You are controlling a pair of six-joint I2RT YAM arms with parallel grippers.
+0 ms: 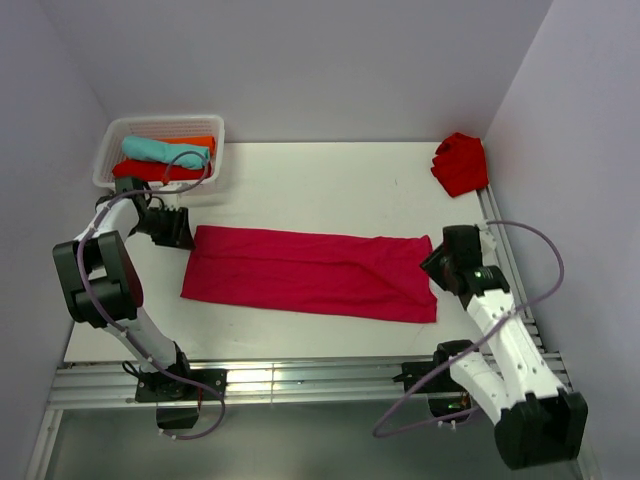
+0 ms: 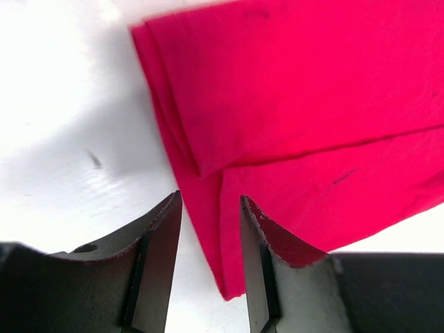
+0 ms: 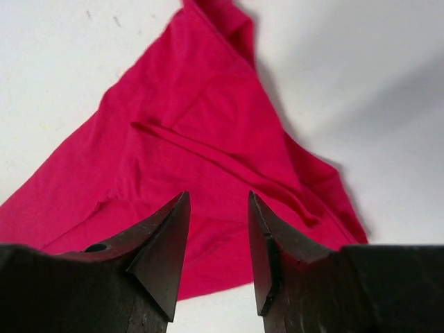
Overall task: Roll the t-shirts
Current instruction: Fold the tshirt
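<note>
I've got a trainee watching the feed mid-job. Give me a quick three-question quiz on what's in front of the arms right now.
1. True or false: the crimson t-shirt lies flat as a long folded strip, not yet rolled.
2. Multiple choice: the white basket stands at which corner of the table? A) far left B) far right C) near right
3. Short answer: what do the left gripper and right gripper hold?
Key: 1 true; 2 A; 3 nothing, both stand open, one at each end of the shirt.
</note>
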